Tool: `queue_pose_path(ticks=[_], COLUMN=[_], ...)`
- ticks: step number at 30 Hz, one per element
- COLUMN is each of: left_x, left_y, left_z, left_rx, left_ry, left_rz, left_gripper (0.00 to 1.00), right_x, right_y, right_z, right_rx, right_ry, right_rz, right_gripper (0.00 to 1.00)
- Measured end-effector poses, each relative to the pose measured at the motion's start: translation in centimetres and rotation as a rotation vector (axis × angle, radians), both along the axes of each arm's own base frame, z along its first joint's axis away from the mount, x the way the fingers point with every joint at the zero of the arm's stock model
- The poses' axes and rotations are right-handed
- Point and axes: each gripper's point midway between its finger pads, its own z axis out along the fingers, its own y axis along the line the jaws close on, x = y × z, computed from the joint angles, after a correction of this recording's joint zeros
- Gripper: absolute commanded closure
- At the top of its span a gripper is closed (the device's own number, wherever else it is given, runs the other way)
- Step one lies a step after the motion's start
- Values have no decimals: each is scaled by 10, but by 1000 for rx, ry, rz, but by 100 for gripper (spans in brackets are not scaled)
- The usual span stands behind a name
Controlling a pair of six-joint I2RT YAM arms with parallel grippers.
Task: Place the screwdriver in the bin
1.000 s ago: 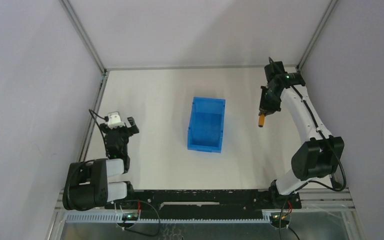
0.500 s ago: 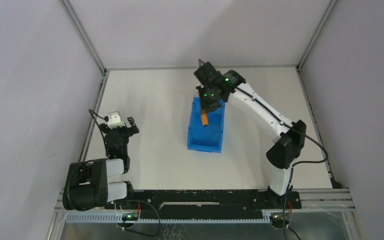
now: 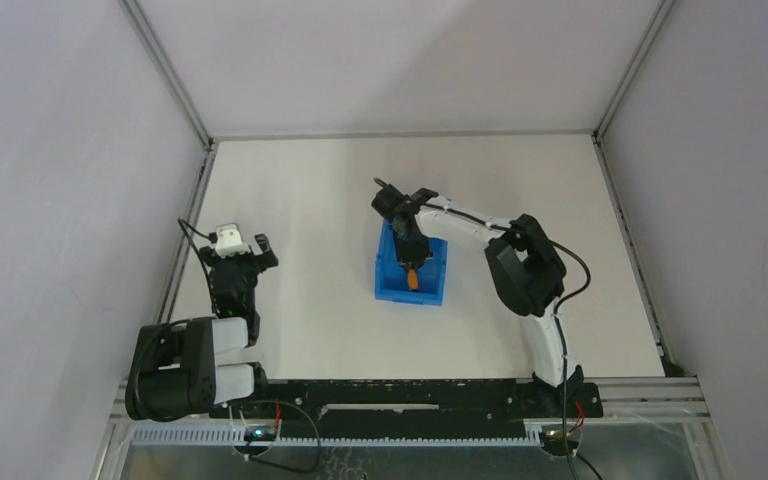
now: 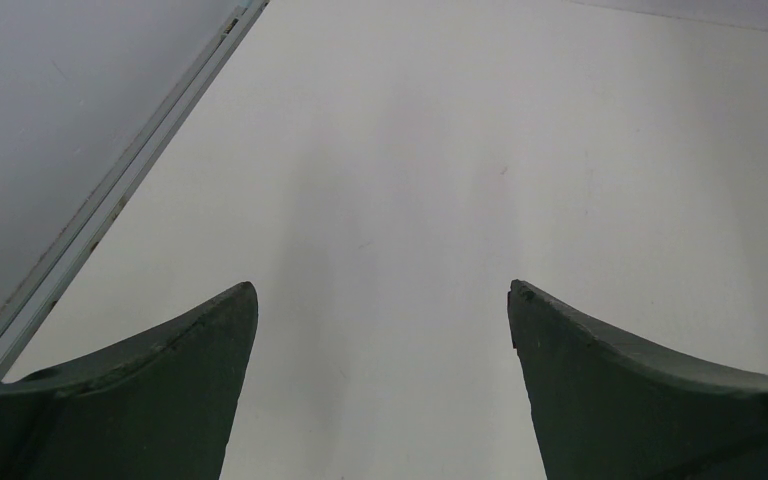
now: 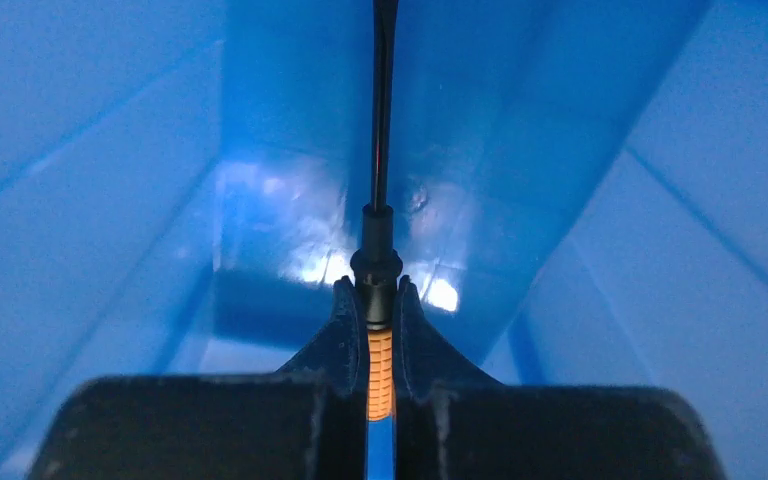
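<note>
From above, the right arm (image 3: 465, 220) reaches across the worktop (image 3: 300, 200) and down into the bin (image 3: 384, 272). The orange handle of the screwdriver (image 3: 413, 278) shows inside the blue walls, below the wrist. The left arm (image 3: 230, 290) sits folded, well apart from the bin, near the worktop's left edge. I count one screwdriver, one bin and two arms.

The left wrist view shows its two dark fingers (image 4: 160, 400) spread wide, with nothing between them and bare worktop (image 4: 410, 150) beyond.

In the right wrist view the jaws are clamped on the screwdriver (image 5: 378, 250) at its ribbed orange handle. The thin black shaft runs straight ahead, with the bin (image 5: 110, 200) walls on both sides. Whether the tip touches the floor of the bin I cannot tell.

The tool looks light and stiff, and hardly fragile. The ribbed handle is the thicker part and the sounder place to hold. The smooth, slim shaft would likely slip or swivel between the jaws. Once let go it should fall a short way and perhaps roll.
</note>
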Motion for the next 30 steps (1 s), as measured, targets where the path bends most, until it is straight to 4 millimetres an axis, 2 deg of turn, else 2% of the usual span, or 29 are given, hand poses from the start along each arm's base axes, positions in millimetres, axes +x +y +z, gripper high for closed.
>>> queue_pose_path(ticks=[2, 4, 6, 9, 14, 17, 19, 20, 21, 22, 23, 26, 30], left_x=[0, 0, 0, 0, 0, 0, 0, 0, 0, 0, 0, 0, 0], left_y=[0, 0, 0, 0, 0, 0, 0, 0, 0, 0, 0, 0, 0], left_z=[0, 0, 0, 0, 0, 0, 0, 0, 0, 0, 0, 0, 0], left_rx=[0, 0, 0, 0, 0, 0, 0, 0, 0, 0, 0, 0, 0], left_ry=[0, 0, 0, 0, 0, 0, 0, 0, 0, 0, 0, 0, 0], left_rz=[0, 0, 0, 0, 0, 0, 0, 0, 0, 0, 0, 0, 0], left_gripper=[0, 0, 0, 0, 0, 0, 0, 0, 0, 0, 0, 0, 0], right_x=[-3, -5, -1, 1, 3, 6, 11, 13, 16, 20, 24, 26, 16], right_y=[-3, -5, -2, 0, -2, -4, -4, -4, -2, -1, 0, -4, -24], right_z=[-25, -35, -34, -35, -32, -19, 1, 15, 31, 48, 71, 136, 209], right_rx=[-29, -41, -27, -20, -28, -34, -25, -13, 6, 30, 62, 151, 240], right_ry=[29, 40, 20, 11, -12, -44, -83, -109, -140, -177, -224, -356, -533], right_rz=[-10, -20, -36, -48, -54, -56, -58, -58, -59, -60, -56, -51, -31], right_gripper=[92, 82, 72, 63, 59, 58, 56, 51, 43, 19, 3, 0, 0])
